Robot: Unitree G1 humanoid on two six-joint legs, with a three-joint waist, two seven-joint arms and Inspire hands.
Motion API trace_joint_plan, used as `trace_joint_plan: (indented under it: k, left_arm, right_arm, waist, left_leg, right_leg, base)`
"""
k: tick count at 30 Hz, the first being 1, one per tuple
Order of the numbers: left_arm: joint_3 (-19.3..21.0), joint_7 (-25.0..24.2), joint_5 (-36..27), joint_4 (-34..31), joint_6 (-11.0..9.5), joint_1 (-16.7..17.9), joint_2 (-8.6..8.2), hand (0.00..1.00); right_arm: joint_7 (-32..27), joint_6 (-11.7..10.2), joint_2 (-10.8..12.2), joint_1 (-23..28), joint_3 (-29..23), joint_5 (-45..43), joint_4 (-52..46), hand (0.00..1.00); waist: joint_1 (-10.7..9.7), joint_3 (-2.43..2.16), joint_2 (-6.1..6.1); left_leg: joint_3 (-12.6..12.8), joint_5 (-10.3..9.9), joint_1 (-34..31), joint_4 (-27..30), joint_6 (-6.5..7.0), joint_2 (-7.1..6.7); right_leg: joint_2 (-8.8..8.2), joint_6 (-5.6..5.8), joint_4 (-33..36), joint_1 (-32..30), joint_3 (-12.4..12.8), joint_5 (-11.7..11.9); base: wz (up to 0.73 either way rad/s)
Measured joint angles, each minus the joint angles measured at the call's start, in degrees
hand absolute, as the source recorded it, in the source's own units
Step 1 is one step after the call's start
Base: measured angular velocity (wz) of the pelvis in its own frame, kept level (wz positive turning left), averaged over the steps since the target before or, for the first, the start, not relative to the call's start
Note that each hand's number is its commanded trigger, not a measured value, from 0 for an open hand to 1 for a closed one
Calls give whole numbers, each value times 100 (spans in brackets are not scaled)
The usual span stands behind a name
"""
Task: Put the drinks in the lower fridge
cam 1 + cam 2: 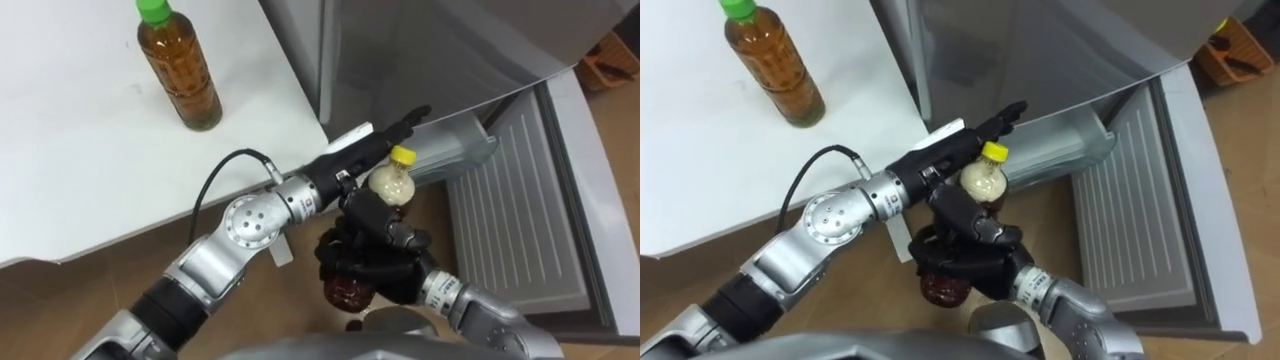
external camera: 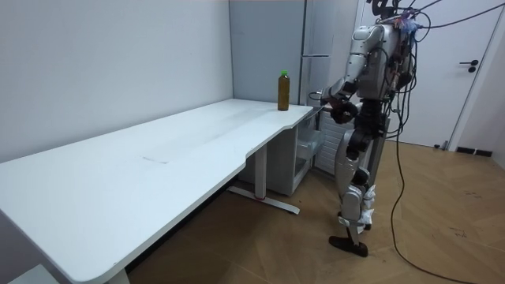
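Note:
A small bottle with a yellow cap (image 1: 392, 183) and dark brown contents under pale foam is held upright in front of my chest, my right hand (image 1: 378, 245) curled round its middle. Under those fingers shows a dark brown rounded bottle end (image 1: 346, 291), the bottom of the same bottle. My left hand (image 1: 385, 133) lies just behind the cap with straight fingers, pointing toward the fridge. A tea bottle with a green cap (image 1: 182, 72) stands on the white table (image 1: 70, 150). In the room view I stand at the table's end before the fridge (image 2: 319, 71).
The lower fridge door (image 1: 520, 220) hangs open to my right, with a clear door shelf (image 1: 462, 148) near my left fingertips. The grey upper fridge front (image 1: 430, 50) rises behind. An orange crate (image 1: 612, 55) sits on the wooden floor at top right.

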Motion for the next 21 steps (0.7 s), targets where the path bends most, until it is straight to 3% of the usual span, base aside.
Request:
trace_joint_plan:
  k: [3, 7, 15, 21]
  left_arm:
    - [-120, 17, 290, 75, -34, 6, 116, 0]
    - [-192, 42, 395, 60, -116, -25, 48, 0]
    - [-253, 76, 398, 115, -135, -26, 61, 0]
    - [-302, -27, 376, 593, -148, -22, -172, 0]
  right_arm:
    - [-89, 79, -88, 18, -287, 11, 23, 100]
    - [-211, 79, -90, 17, -469, 10, 23, 100]
    - [-220, 79, -49, 22, -474, 64, 143, 100]
    - [-349, 80, -29, 47, -496, 65, 475, 100]
  waist:
    - [-24, 0, -1]
    - [-64, -24, -15]
    - [-218, -25, -24]
    - [-387, -21, -79]
  left_leg:
    - [25, 0, -3, 0, 0, 0]
    - [23, 0, -16, 0, 0, 4]
    - [20, 0, 44, -24, 0, 7]
    - [43, 2, 82, -99, 3, -3]
  right_leg:
    - [-2, 0, 6, -12, 14, 0]
    - [0, 0, -41, 4, -5, 0]
    - [1, -4, -83, 95, -22, 3]
    - [1, -2, -88, 114, -2, 4]
  base:
    - [-3]
    - [0]
    - [0]
    - [-2]
